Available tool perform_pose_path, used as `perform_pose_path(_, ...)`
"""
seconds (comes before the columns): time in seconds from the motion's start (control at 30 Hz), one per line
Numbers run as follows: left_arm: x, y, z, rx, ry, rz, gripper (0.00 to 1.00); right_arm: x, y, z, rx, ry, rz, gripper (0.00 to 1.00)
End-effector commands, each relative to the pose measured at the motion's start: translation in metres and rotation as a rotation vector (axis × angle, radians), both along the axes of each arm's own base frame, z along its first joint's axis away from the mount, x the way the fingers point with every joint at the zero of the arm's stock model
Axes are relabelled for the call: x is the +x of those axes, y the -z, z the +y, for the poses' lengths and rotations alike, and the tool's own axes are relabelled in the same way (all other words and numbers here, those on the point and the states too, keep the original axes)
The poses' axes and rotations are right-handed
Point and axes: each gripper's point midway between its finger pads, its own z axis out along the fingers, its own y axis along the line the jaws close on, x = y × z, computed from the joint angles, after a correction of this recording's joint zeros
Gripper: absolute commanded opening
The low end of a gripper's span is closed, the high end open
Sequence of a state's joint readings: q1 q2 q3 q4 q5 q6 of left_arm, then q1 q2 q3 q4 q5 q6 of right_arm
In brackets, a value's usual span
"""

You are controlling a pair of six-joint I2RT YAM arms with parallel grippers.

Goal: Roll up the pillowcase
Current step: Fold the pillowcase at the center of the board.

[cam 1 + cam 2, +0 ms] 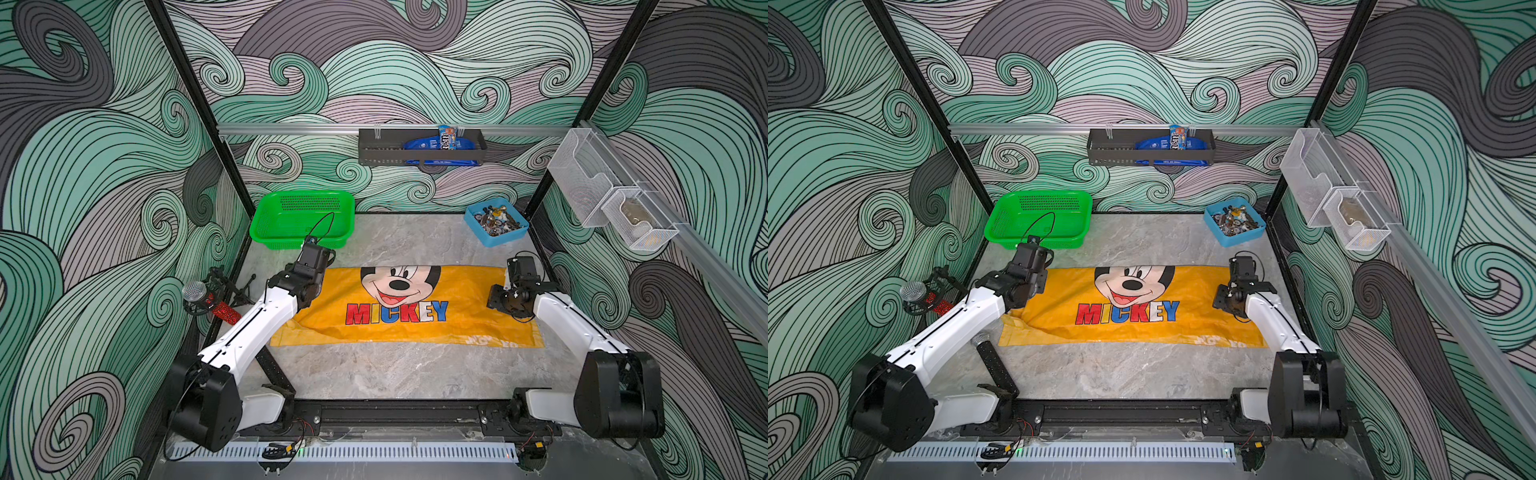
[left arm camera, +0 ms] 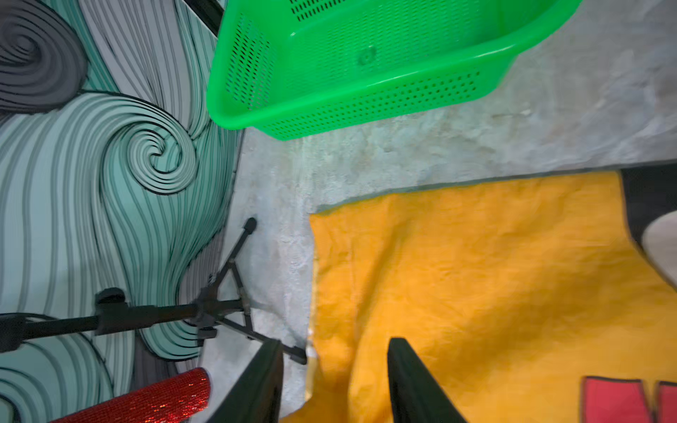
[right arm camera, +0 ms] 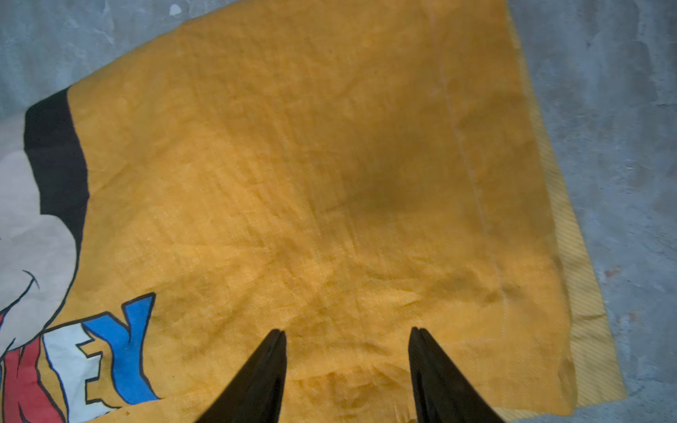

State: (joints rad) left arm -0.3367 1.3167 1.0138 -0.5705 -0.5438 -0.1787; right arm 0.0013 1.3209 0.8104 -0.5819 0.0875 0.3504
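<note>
Pillowcase (image 1: pixel 407 307) lies flat, unrolled, mid-desk (image 1: pixel 395 374). Wrist views show what top views hide: left tool (image 2: pixel 335 381) and right tool (image 3: pixel 348 366) both spread apart above the cloth, holding nothing. Green basket (image 1: pixel 303 218) behind.

Blue bin (image 1: pixel 496 222) contents too small to identify; pillowcase (image 1: pixel 465 307) left edge hidden under left arm (image 1: pixel 266 316); wire basket (image 1: pixel 640 226) contents blurred.
</note>
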Motion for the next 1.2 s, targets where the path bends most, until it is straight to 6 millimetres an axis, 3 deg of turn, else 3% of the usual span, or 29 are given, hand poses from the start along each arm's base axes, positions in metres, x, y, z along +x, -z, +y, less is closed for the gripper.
perform_pose_path(0.0, -0.029, 0.041, -0.036, -0.357, -0.133, 0.167, 0.48, 0.0, 0.007, 0.009, 0.03, -0.032, 0.006, 0.58)
perform_pose_path(0.1, -0.053, 0.078, -0.039, -0.431, -0.201, 0.249, 0.49, -0.001, 0.011, 0.012, 0.032, -0.049, 0.016, 0.59)
perform_pose_path(0.33, -0.094, 0.131, -0.011, -0.56, -0.38, 0.395, 0.5, -0.007, 0.02, 0.013, 0.025, -0.071, 0.039, 0.59)
perform_pose_path(0.47, -0.101, 0.148, 0.003, -0.546, -0.423, 0.42, 0.51, -0.008, 0.023, 0.013, 0.03, -0.073, 0.039, 0.59)
perform_pose_path(0.67, -0.088, 0.146, 0.048, -0.478, -0.534, 0.351, 0.52, -0.009, 0.027, 0.014, 0.029, -0.078, 0.044, 0.6)
perform_pose_path(0.93, -0.056, 0.11, 0.069, -0.416, -0.526, 0.244, 0.53, -0.007, 0.028, 0.013, 0.026, -0.077, 0.038, 0.63)
perform_pose_path(1.17, -0.053, 0.12, 0.083, -0.38, -0.552, 0.261, 0.54, -0.003, 0.026, 0.014, 0.03, -0.083, 0.02, 0.67)
